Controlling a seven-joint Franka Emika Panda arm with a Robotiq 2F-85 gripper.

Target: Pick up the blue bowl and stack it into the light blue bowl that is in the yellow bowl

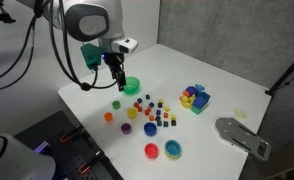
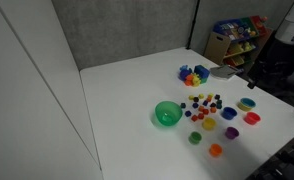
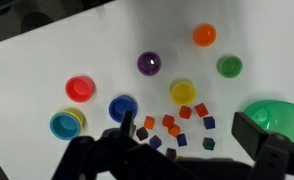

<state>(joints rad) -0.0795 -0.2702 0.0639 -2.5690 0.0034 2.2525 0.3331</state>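
The blue bowl sits upright on the white table, also seen in both exterior views. The light blue bowl is nested in the yellow bowl near the table's edge, next to a red bowl; the pair shows in both exterior views. My gripper is open and empty. It hangs well above the table, over the scattered cubes and near the big green bowl. In an exterior view the gripper is up beside that bowl.
Small purple, yellow, orange and green bowls lie around. Several small coloured cubes lie between them. A pile of coloured toys sits farther along the table. A grey plate hangs at one corner.
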